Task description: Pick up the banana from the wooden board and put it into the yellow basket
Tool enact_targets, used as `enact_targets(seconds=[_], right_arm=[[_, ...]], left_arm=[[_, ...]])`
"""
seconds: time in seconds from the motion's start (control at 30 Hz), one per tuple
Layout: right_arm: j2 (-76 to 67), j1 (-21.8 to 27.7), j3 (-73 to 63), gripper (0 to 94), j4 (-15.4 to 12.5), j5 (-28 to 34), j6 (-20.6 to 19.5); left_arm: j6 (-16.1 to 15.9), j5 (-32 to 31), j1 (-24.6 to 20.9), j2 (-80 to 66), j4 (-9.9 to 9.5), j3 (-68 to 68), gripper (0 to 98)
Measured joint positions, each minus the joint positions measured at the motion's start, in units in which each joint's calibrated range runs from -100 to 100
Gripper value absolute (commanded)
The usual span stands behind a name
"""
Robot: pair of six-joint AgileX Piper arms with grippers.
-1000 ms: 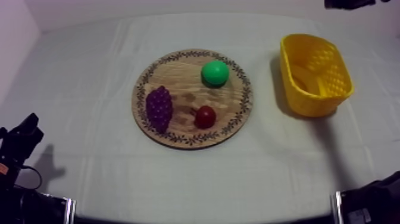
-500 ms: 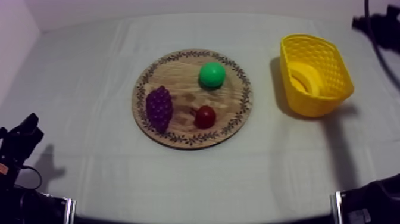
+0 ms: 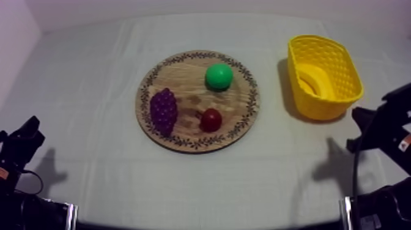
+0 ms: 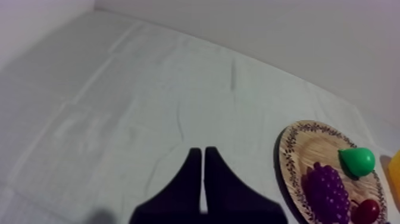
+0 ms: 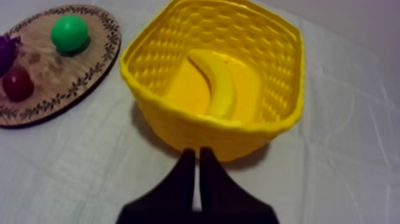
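The banana (image 3: 315,79) lies inside the yellow basket (image 3: 312,109), which stands on the grey-white cloth (image 3: 92,73) at the upper right of the top view. From the right wrist camera, the banana rests curved along the basket's floor and reaches across it toward the near wall.

The right gripper (image 5: 193,154) is empty. Its two black fingers are pressed together into a narrow wedge that points at the near wall of the basket and stops just short of it, without touching. In the top view the right arm (image 3: 382,125) stands at the right edge of the frame, below the basket, and casts a shadow (image 3: 330,165) on the cloth beside it.

The round wooden board (image 3: 183,79) sits at the centre of the top view, well apart from the basket. It carries a bunch of grapes (image 3: 163,110) at its left, a small red fruit (image 3: 211,120) toward its lower middle and, at its upper right, a green fruit that appears to be the pear (image 3: 219,76).

The left gripper (image 4: 199,154) hangs over bare cloth with its fingers closed together on nothing, and the board is off to one side of it. In the top view that arm sits low at the left edge of the frame.
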Motion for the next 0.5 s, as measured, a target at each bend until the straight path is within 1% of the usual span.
enact_targets(seconds=[0.1,0.2,0.27,0.4,0.5], right_arm=[[-6.1,0.1,0.4,0.6,0.3,5.2,0.7],[-11.9,0.3,0.3,0.6,3.0,11.3,0.1],[-15.5,0.7,0.0,0.6,3.8,15.1,-1.3],[-20.2,1.7,-0.4,0.6,4.5,19.9,-6.1],[-21.2,1.9,0.1,0.6,4.6,20.0,-8.1]], left_arm=[[0.0,0.0,0.0,0.0,0.0,0.0,0.1],[0.0,0.0,0.0,0.0,0.0,0.0,0.1],[0.0,0.0,0.0,0.0,0.0,0.0,0.1],[0.0,0.0,0.0,0.0,0.0,0.0,0.1],[0.0,0.0,0.0,0.0,0.0,0.0,0.1]])
